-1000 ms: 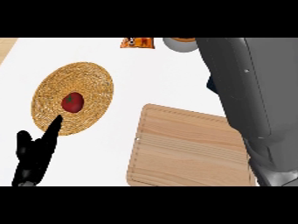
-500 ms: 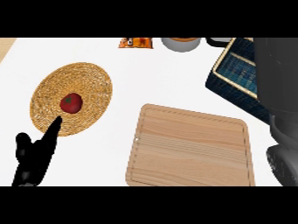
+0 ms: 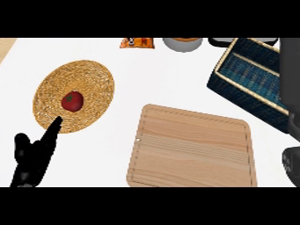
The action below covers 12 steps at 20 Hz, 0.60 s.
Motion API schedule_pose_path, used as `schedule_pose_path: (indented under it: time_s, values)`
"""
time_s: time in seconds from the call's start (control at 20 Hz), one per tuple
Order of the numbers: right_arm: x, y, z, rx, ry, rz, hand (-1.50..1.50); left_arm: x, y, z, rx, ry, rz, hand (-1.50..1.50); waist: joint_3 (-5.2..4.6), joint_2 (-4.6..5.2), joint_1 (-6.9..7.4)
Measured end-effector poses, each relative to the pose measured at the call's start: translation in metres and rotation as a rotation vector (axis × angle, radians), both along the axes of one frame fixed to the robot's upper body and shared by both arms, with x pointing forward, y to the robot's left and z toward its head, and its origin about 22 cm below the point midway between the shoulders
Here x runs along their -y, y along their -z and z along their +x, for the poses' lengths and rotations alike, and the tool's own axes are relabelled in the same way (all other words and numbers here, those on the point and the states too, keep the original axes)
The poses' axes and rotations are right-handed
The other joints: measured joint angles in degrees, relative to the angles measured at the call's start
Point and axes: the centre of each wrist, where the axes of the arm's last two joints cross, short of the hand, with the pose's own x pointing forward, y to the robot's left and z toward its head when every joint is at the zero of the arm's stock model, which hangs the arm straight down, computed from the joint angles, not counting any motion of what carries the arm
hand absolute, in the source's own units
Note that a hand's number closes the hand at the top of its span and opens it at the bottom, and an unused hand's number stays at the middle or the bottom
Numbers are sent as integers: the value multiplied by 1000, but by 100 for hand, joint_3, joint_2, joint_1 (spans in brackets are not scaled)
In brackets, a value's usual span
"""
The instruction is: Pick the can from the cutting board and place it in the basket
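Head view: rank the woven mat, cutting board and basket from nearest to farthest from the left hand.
Measured from the left hand, at lower left:
1. Woven mat, just above the hand, with the fingertip at its lower edge.
2. Cutting board, to the hand's right, in the centre.
3. Basket, at far upper right.

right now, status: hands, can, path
Left robot hand pointing, resting lower left. Right robot hand out of view; its grey forearm covers part of the dark blue woven basket. No can visible, on the light wooden cutting board or elsewhere.
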Motion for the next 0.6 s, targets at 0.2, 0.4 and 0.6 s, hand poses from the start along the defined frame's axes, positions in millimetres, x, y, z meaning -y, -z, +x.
schedule_pose_path:
  time_s: [0.2,0.4,0.6]
  values:
    - [23,13,1,55,4,92,150,1,3,-1,11,-4,0,0,5,-2,-15]
    - [42,36,0,83,12,165,150,-2,2,-1,3,2,-1,0,8,-11,-29]
    - [54,56,0,105,17,194,150,0,2,-2,3,-4,2,0,10,-16,-22]
